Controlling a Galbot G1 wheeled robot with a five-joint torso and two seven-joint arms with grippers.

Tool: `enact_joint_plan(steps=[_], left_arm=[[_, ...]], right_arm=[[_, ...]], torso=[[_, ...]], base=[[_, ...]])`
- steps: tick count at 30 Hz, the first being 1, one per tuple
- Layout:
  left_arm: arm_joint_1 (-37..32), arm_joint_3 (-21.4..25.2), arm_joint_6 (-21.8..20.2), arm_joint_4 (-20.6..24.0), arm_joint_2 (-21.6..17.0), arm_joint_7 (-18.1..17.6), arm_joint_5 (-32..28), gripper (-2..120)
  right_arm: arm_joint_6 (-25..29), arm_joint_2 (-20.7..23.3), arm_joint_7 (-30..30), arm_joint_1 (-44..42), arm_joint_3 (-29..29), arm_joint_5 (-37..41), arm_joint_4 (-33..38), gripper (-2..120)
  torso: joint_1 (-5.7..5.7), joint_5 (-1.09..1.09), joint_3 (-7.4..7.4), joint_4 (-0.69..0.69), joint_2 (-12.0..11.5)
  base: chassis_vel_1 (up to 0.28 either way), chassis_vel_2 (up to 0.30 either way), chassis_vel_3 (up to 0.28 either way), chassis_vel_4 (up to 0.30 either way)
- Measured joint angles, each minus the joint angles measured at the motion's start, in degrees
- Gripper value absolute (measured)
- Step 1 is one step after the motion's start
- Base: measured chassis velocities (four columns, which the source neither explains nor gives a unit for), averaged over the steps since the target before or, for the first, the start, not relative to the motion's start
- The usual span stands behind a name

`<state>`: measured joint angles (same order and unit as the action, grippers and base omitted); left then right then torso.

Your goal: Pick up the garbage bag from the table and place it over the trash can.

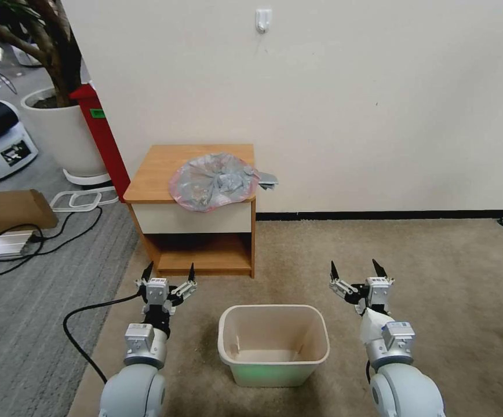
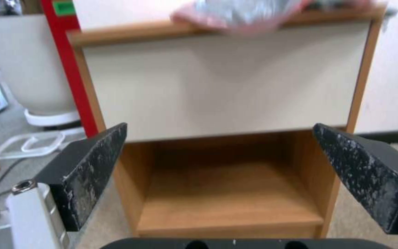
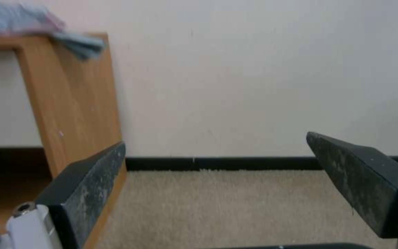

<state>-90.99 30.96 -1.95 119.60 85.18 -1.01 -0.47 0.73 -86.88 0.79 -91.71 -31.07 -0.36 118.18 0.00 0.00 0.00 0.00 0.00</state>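
The garbage bag (image 1: 215, 180) lies crumpled on the table (image 1: 153, 174), grey with a pinkish rim, drooping a little over the front edge; a grey flap pokes off the right side. The left wrist view catches the garbage bag (image 2: 245, 14) above the table's cream drawer front (image 2: 226, 79). On the carpet in front of the table stands the beige trash can (image 1: 273, 343), empty. My left gripper (image 1: 169, 272) hangs open, left of the can and low in front of the table. My right gripper (image 1: 356, 270) is open too, right of the can, over bare carpet.
A red cabinet (image 1: 102, 136) and a large white plant pot (image 1: 60, 130) stand left of the table. Black cables (image 1: 72, 324), a cardboard box (image 1: 14, 209) and a white wire frame lie on the grey floor at left. The wall closes off the back.
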Motion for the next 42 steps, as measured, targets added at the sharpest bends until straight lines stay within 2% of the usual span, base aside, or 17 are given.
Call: enact_joint_plan(steps=[2,3,5,6,9,10,13,14,15,17,24,28,29,33,34,37,42], left_arm=[[-1.8,-0.5,-1.8,4.1,-0.6,-1.0,-0.5,100],[-1.8,-0.5,-1.8,4.1,-0.6,-1.0,-0.5,100],[-3.8,-1.1,-3.8,8.7,-1.4,-2.1,-1.0,100],[-3.8,-1.1,-3.8,8.7,-1.4,-2.1,-1.0,100],[-6.1,-1.8,-6.0,13.8,-2.2,-3.4,-1.6,100],[-6.1,-1.8,-6.0,13.8,-2.2,-3.4,-1.6,100],[-9.9,-1.9,-9.1,20.9,-3.9,-5.1,-2.3,100],[-11.1,0.1,-9.7,21.1,-5.0,-5.6,-2.3,100],[-11.1,0.1,-9.7,21.1,-5.0,-5.6,-2.3,100],[-12.3,2.3,-9.9,21.2,-6.1,-5.9,-2.2,100],[-13.4,4.2,-9.2,20.7,-6.9,-5.9,-2.2,100],[-14.6,5.1,-8.8,21.2,-7.4,-5.9,-3.5,100],[-14.6,5.1,-8.8,21.2,-7.4,-5.9,-3.5,100],[-15.9,5.5,-9.3,22.3,-8.0,-6.0,-5.8,100],[-15.9,5.5,-9.3,22.3,-8.0,-6.0,-5.8,100],[-16.7,5.6,-9.3,22.9,-8.5,-6.0,-6.7,100],[-17.3,5.6,-9.3,23.5,-8.6,-6.0,-7.4,100]], right_arm=[[1.1,-1.2,1.1,-3.5,0.5,-0.5,4.2,100],[1.1,-1.2,1.1,-3.5,0.5,-0.5,4.2,100],[2.3,-2.6,2.3,-7.7,1.2,-1.2,9.3,100],[2.3,-2.6,2.3,-7.7,1.2,-1.2,9.3,100],[3.7,-4.1,3.7,-12.2,1.9,-1.9,14.7,100],[3.7,-4.1,3.7,-12.2,1.9,-1.9,14.7,100],[4.6,-4.4,5.8,-15.3,3.4,-0.1,16.7,100],[4.6,-4.1,6.0,-15.3,3.5,0.2,16.6,100],[4.6,-4.1,6.0,-15.3,3.5,0.2,16.6,100],[4.1,-3.3,6.0,-14.9,3.8,1.0,15.8,100],[1.0,0.0,6.1,-11.4,4.2,5.5,13.8,100],[-2.0,2.9,6.0,-4.0,4.2,18.3,11.4,100],[-2.0,2.9,6.0,-4.0,4.2,18.3,11.4,100],[-4.3,4.7,6.1,5.4,5.3,34.9,6.9,100],[-4.3,4.7,6.1,5.4,5.3,34.9,6.9,100],[-5.3,5.3,6.5,13.8,7.2,44.4,1.4,100],[-6.1,5.1,7.1,22.8,9.6,52.2,-5.7,100]], torso=[[0.0,-0.01,0.0,-0.01,0.0],[0.0,-0.01,0.0,-0.01,0.0],[0.0,-0.01,0.0,-0.01,0.0],[0.0,-0.01,0.0,-0.01,0.0],[0.0,-0.01,0.0,-0.01,0.0],[0.0,-0.01,0.0,-0.01,0.0],[0.0,-0.01,-0.01,-0.02,0.0],[-0.01,0.04,-0.01,-0.01,0.0],[-0.01,0.04,-0.01,-0.01,0.0],[0.0,-0.02,0.0,0.0,0.0],[0.0,-0.01,0.0,-0.01,0.0],[0.0,0.0,0.0,0.0,0.0],[0.0,0.0,0.0,0.0,0.0],[0.0,0.0,0.0,-0.01,0.0],[0.0,0.0,0.0,-0.01,0.0],[0.0,0.0,0.01,0.0,0.0],[0.0,0.0,0.01,0.0,0.0]], base=[[0.0,0.0,0.0,0.0],[0.0,0.0,0.0,0.0],[0.0,0.0,0.0,0.0],[0.0,0.0,0.0,0.0],[0.0,0.0,0.0,0.0],[0.0,0.0,0.0,0.0],[0.0,0.0,0.0,0.0],[0.0,0.0,0.0,0.0],[0.0,0.0,0.0,0.0],[0.0,0.0,0.0,0.0],[0.0,0.0,0.0,0.0],[0.0,0.0,0.0,0.0],[0.0,0.0,0.0,0.0],[0.0,0.0,0.0,0.0],[0.0,0.0,0.0,0.0],[0.0,0.0,0.0,0.0],[0.0,0.0,0.0,0.0]])
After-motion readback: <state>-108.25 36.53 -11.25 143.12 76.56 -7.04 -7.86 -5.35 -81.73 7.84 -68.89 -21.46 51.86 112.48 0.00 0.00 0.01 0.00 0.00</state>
